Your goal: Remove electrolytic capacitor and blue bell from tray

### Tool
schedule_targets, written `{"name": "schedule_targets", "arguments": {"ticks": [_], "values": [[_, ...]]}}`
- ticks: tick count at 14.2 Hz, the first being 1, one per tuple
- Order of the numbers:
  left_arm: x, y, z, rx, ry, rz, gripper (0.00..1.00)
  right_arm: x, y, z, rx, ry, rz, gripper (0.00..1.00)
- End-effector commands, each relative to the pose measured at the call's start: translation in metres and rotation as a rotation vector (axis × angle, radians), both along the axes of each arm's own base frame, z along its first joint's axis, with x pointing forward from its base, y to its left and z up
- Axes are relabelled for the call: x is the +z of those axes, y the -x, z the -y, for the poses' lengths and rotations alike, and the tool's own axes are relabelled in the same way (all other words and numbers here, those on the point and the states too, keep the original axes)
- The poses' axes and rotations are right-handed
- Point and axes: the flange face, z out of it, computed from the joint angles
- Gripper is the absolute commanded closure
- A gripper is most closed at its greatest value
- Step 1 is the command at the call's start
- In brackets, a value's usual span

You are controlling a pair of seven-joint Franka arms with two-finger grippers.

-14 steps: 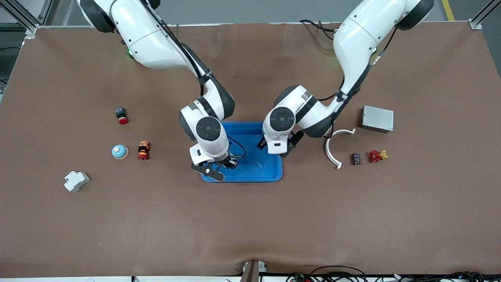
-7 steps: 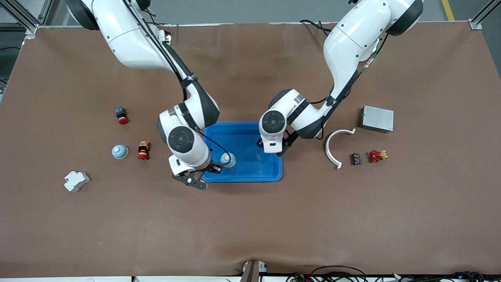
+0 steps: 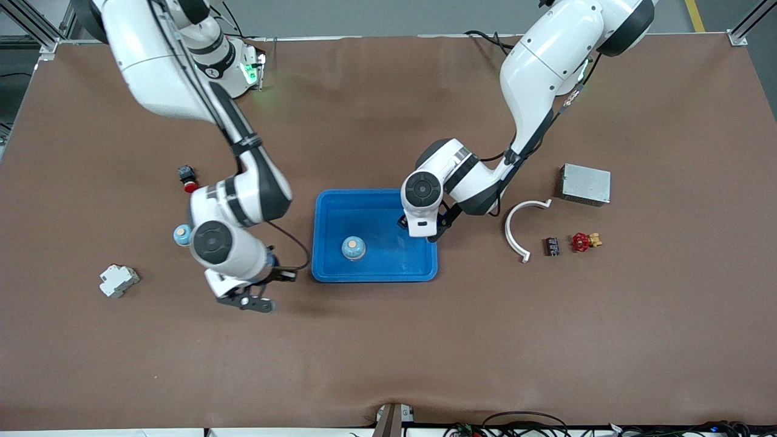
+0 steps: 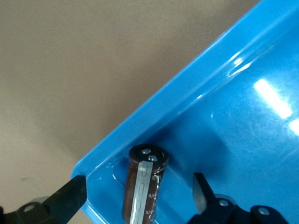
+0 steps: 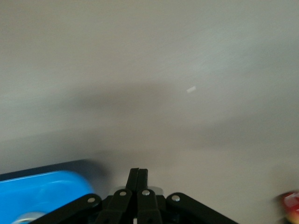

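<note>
Left pincer [image 4: 135, 196] gapes around capacitor [image 4: 144, 182] in blue tray [image 3: 375, 273]; right pincer [image 5: 138, 179] closed, seemingly empty, above brown tabletop [image 3: 425, 346].

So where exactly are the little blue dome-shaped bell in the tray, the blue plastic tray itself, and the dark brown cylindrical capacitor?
Little blue dome-shaped bell [image 3: 353, 247], front view, its domed top.
Blue plastic tray [image 3: 376, 277], front view, its near rim.
Dark brown cylindrical capacitor [image 4: 142, 186], left wrist view, its side.

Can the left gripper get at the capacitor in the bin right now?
Probably yes. The left gripper hangs open over the blue bin's corner with the capacitor lying between its fingers; only the bin wall beside it crowds one finger.
</note>
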Motion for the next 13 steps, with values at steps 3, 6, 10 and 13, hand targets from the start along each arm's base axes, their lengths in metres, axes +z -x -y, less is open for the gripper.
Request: {"name": "schedule_targets", "arguments": {"ticks": [3,6,10,13], "values": [[-0.007,-0.005,0.008,0.011,-0.006,0.050,0.00,0.001,-0.013,0.118,0.161,-0.058,-0.007,1.00],[-0.006,-0.010,0.009,0.019,0.018,0.075,0.00,0.000,-0.020,0.159,0.223,-0.080,0.019,1.00],[-0.013,-0.010,0.009,0.021,0.014,0.070,0.00,-0.002,-0.021,0.168,0.233,-0.082,0.023,1.00],[-0.017,-0.012,0.010,0.021,0.024,0.098,0.00,-0.002,-0.017,0.147,0.205,-0.101,0.014,1.00]]}}
